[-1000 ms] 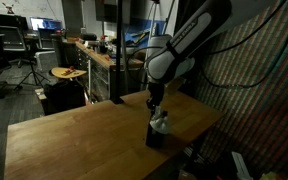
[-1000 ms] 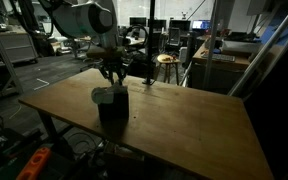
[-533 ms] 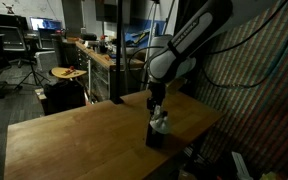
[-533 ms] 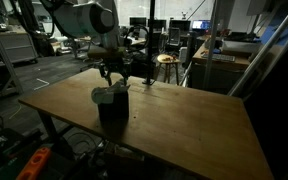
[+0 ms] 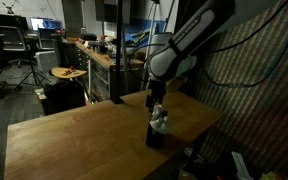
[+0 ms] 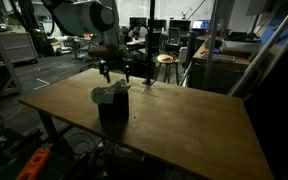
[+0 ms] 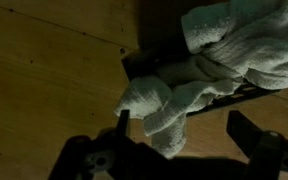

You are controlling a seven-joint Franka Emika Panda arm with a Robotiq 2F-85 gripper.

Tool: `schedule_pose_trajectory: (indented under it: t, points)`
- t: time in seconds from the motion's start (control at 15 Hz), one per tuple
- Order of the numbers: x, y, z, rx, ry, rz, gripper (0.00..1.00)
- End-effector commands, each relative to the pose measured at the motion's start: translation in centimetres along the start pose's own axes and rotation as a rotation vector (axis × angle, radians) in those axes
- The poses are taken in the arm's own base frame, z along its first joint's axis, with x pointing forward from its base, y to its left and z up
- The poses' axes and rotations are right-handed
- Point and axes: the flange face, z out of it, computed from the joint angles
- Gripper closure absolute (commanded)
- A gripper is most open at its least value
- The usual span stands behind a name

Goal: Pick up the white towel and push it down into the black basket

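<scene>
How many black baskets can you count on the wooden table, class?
1. The black basket stands near the wooden table's edge, with the white towel bunched in its top. No other basket shows, though the room is dim and could hide one.

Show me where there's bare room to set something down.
Most of the table is bare wood, from the black basket across to the far edges in an exterior view. It is crowded only at the basket near the table's edge: the white towel bulges out of it and the open gripper hangs above.
</scene>
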Motion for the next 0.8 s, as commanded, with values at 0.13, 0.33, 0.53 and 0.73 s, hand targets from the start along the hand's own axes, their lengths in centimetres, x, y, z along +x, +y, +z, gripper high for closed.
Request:
schedule_pose_trajectory:
  t: [0.13, 0.33, 0.53, 0.73]
  points:
    - [0.68, -0.46, -1.6, -0.008, 0.025, -0.006, 0.29]
    - [0.92, -0.36, -1.84, -0.011, 0.036, -0.006, 0.55]
    - [1.04, -0.38, -1.8, -0.009, 0.043, -0.006, 0.77]
    - [1.09, -0.73, -1.55, -0.007, 0.04, -0.015, 0.92]
